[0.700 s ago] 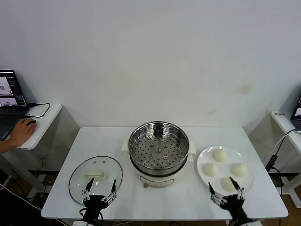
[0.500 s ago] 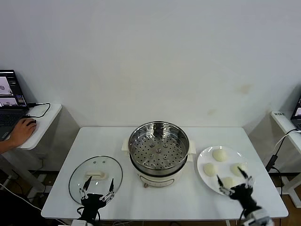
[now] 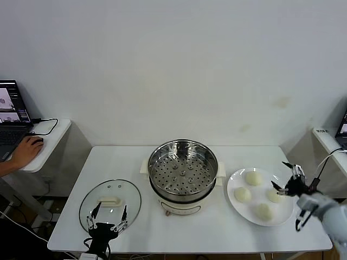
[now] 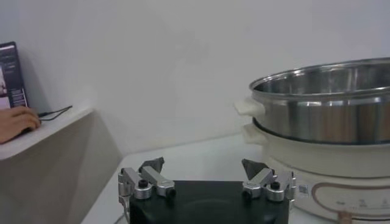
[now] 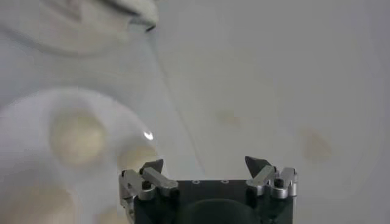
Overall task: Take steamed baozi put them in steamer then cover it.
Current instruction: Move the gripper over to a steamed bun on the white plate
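Right gripper (image 3: 287,178) swung beside four baozi (image 3: 253,177).

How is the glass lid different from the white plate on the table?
The glass lid is see-through with a cream handle on top; the white plate is opaque with no handle. The lid lies bare left of the steamer; the plate, on its right, carries four buns. Both are round and lie flat.

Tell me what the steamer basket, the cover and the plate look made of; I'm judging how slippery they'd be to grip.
Steamer: the basket looks like polished stainless steel, mirror-bright and perforated, on a matte white base, probably plastic. Cover: clear glass, see-through, with a metal rim and cream handle. Plate: glossy white, likely ceramic.
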`<state>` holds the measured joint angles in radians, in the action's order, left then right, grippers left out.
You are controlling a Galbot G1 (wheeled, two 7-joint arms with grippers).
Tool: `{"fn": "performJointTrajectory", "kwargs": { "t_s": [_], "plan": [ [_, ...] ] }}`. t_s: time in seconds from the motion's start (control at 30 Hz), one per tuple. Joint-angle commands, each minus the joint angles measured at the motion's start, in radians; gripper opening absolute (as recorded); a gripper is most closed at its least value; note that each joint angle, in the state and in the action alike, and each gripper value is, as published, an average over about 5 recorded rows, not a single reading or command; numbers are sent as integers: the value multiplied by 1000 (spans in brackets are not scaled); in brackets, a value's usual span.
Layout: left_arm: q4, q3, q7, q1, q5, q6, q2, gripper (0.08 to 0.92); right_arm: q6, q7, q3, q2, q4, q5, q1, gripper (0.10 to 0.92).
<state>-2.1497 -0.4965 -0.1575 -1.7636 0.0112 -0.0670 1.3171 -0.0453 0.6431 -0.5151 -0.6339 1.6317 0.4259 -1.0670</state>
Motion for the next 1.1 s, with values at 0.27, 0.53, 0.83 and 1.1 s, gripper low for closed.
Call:
{"fn": "performJointTrajectory", "kwargs": {
  "t_s": [0.27, 0.53, 0.83, 1.1],
  "plan": [
    [-2, -24, -1, -7, 30, 25, -2, 823, 75, 344, 629, 131, -390, 23, 657, 822],
    [3, -35, 0, -6, 30, 23, 0, 823, 109, 436, 877, 30, -529, -49, 854, 823],
    [5, -53, 3, -8, 27, 23, -7, 823, 78, 407, 970, -91, -622, -73, 907, 823],
    [8, -59, 5, -8, 26, 24, -10, 823, 54, 396, 986, -154, -660, -62, 911, 823]
  ]
}}
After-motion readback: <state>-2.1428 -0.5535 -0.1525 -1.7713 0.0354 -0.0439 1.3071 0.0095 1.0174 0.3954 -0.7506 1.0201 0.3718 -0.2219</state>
